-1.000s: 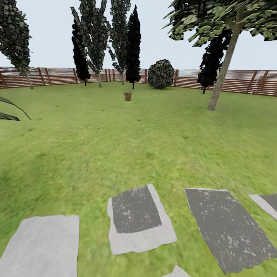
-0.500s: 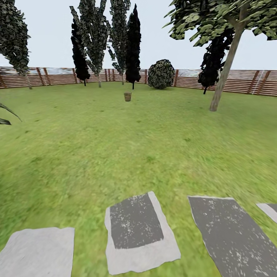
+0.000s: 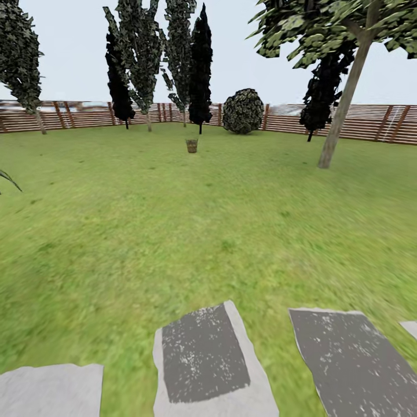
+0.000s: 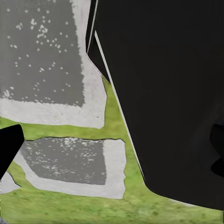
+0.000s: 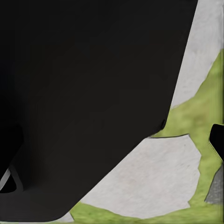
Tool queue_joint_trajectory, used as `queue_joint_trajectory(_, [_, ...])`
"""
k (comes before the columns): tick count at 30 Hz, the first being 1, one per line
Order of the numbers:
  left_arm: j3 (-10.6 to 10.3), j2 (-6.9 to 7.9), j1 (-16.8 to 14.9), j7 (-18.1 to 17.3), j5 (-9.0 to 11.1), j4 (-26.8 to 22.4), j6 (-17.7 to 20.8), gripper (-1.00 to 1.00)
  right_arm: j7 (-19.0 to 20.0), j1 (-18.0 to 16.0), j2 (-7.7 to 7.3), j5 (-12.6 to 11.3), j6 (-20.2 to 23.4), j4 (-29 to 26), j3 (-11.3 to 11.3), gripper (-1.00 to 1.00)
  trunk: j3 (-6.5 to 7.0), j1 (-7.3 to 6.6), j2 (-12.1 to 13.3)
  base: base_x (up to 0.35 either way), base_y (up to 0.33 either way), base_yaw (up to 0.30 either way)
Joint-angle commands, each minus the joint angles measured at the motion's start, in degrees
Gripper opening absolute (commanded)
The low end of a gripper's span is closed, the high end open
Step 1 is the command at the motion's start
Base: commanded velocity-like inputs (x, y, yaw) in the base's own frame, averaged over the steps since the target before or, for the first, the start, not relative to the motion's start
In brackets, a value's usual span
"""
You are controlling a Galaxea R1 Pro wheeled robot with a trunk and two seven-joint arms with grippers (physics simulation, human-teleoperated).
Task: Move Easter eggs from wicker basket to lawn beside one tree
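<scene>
The wicker basket (image 3: 191, 145) stands far off on the lawn (image 3: 174, 220) near the fence (image 3: 359, 123), well apart from the tree (image 3: 341, 113). Stepping stones (image 3: 202, 359) lie nearest the robot, so the basket is judged out of reach. The fingers of both grippers are open.

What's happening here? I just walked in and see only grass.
Nothing is being handled yet. The head view looks across the wide green lawn toward a small brown wicker basket far off, near the brown slatted fence. A thick-trunked leafy tree stands to its right. Grey stepping stones lie in the foreground. The eggs are too far away to make out.
</scene>
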Motion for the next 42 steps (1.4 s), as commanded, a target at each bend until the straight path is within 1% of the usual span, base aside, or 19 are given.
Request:
queue_joint_trajectory(1, [0.28, 0.01, 0.00, -0.03, 0.27, -0.07, 0.22, 1.00, 0.04, -0.08, 0.01, 0.12, 0.04, 0.11, 0.27, 1.00, -0.03, 0.05, 0.00, 0.317, 0.000, 0.000])
queue_joint_trajectory(42, [0.28, 0.03, 0.00, -0.04, 0.25, -0.05, 0.22, 1.00, 0.04, -0.08, 0.01, 0.12, 0.04, 0.11, 0.27, 1.00, -0.03, 0.05, 0.00, 0.317, 0.000, 0.000])
